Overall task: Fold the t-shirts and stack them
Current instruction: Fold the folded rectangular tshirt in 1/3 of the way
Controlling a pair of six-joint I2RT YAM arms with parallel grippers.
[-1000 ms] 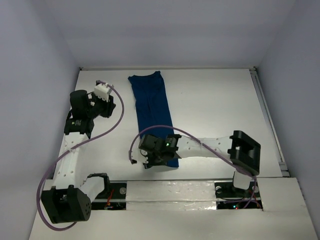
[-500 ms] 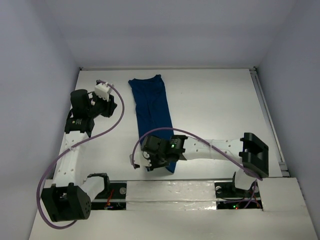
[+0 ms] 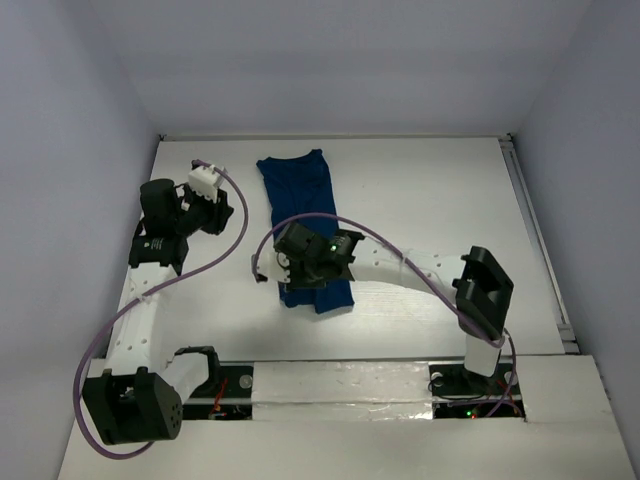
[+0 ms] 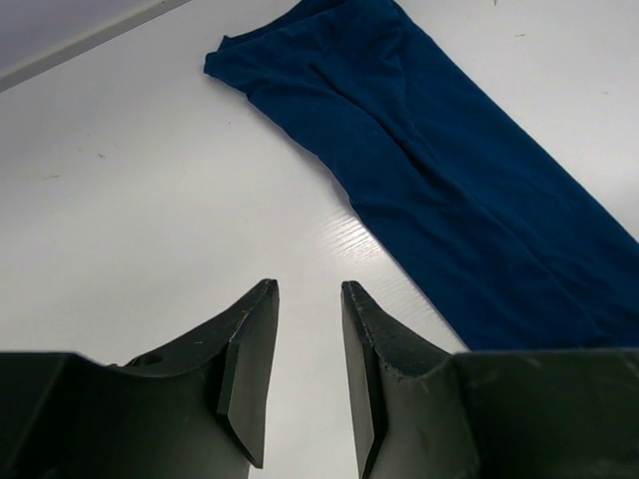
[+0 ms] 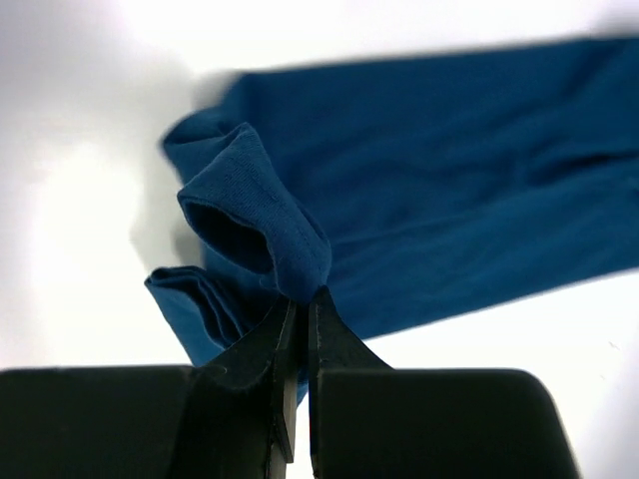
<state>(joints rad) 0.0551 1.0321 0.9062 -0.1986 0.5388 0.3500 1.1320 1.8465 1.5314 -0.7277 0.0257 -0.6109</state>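
The navy-blue t-shirt (image 3: 302, 195) lies as a long narrow strip on the white table, plain blue side up, no print showing. My right gripper (image 3: 297, 277) is shut on the strip's near end and holds it lifted and doubled back over the rest. In the right wrist view the pinched fold (image 5: 262, 225) bunches above the shut fingers (image 5: 334, 344). My left gripper (image 3: 222, 212) hovers left of the shirt, open and empty. In the left wrist view the shirt (image 4: 439, 180) lies to the right of the fingertips (image 4: 252, 324).
The white table (image 3: 430, 210) has a raised rail along its right edge (image 3: 535, 235). Grey walls enclose the back and sides. A purple cable loops over each arm. The arm bases sit at the near edge.
My right gripper has moved away from the near edge toward the back, carrying the shirt's near end up and over the strip. The left arm has not moved.
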